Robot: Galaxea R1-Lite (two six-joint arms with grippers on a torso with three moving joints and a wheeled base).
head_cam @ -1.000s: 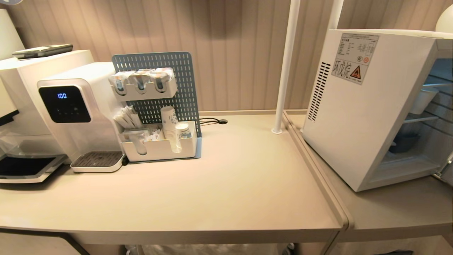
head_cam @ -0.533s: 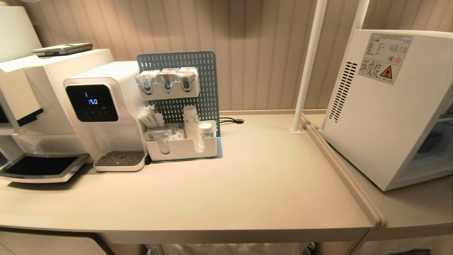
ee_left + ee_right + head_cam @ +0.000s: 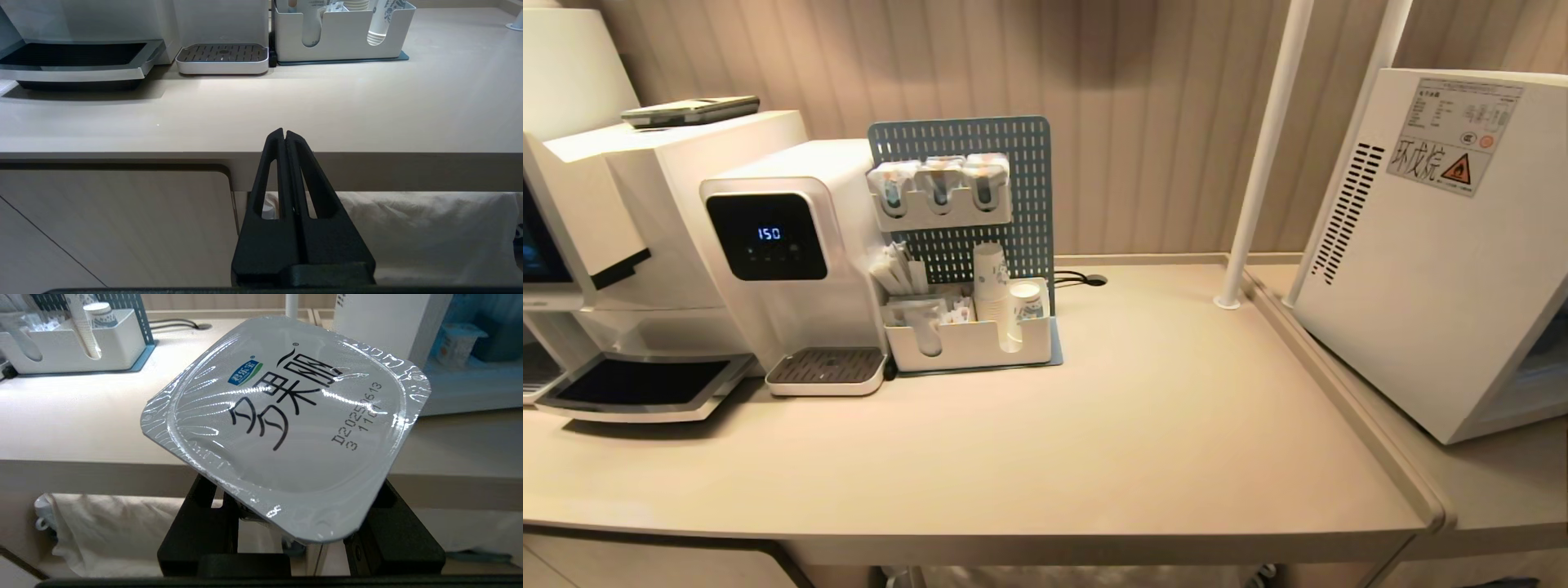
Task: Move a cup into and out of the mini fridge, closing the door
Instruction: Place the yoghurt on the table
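Note:
My right gripper (image 3: pixel 294 498) is shut on the cup (image 3: pixel 286 416), a sealed tub with a silver foil lid and black lettering. It holds the tub in front of the counter edge, and the lid hides its fingertips. The white mini fridge (image 3: pixel 1437 269) stands at the right of the counter, its vented side with the warning sticker facing me. The right wrist view shows its open inside (image 3: pixel 470 375) with another small tub (image 3: pixel 457 343) in it. The door is out of view. My left gripper (image 3: pixel 284 132) is shut and empty, parked low before the counter edge.
A white water dispenser (image 3: pixel 776 245) and a larger machine (image 3: pixel 605 245) stand at the left. An organiser with paper cups (image 3: pixel 968 327) sits beside them. Two white poles (image 3: pixel 1262 155) rise near the raised seam (image 3: pixel 1339 392) between the counters. A white bag (image 3: pixel 425 232) hangs below.
The whole head view has slid to the right, so the camera has moved. The fridge's open front, seen a second ago, has almost left the picture.

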